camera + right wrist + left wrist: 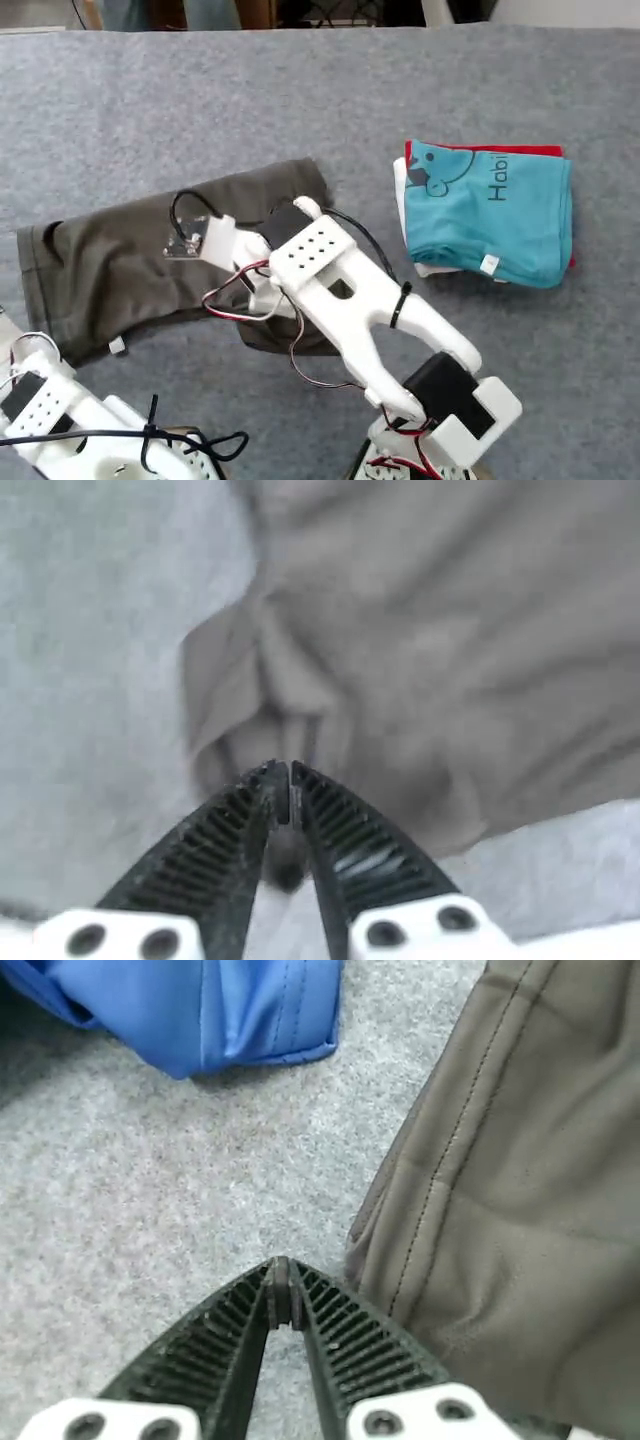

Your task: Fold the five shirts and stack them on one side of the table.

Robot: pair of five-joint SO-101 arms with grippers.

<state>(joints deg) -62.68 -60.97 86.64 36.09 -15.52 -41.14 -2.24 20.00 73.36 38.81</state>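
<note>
An olive-grey shirt (120, 265) lies spread on the left half of the grey table. My right arm (340, 290) stretches from the front edge over the shirt's right end. In the right wrist view my right gripper (288, 785) is shut, with pleats of the olive-grey shirt (450, 660) drawn in to its tips. My left gripper (280, 1295) is shut on nothing, just above bare table beside the olive-grey shirt's hem (520, 1210). A blue garment (210, 1010) lies beyond it. Folded shirts (485, 215) are stacked at the right, teal on top, red and white beneath.
My left arm's base (50, 410) and its cables sit at the front left corner. The grey cloth-covered table (300, 100) has open room along the back and between the olive-grey shirt and the stack.
</note>
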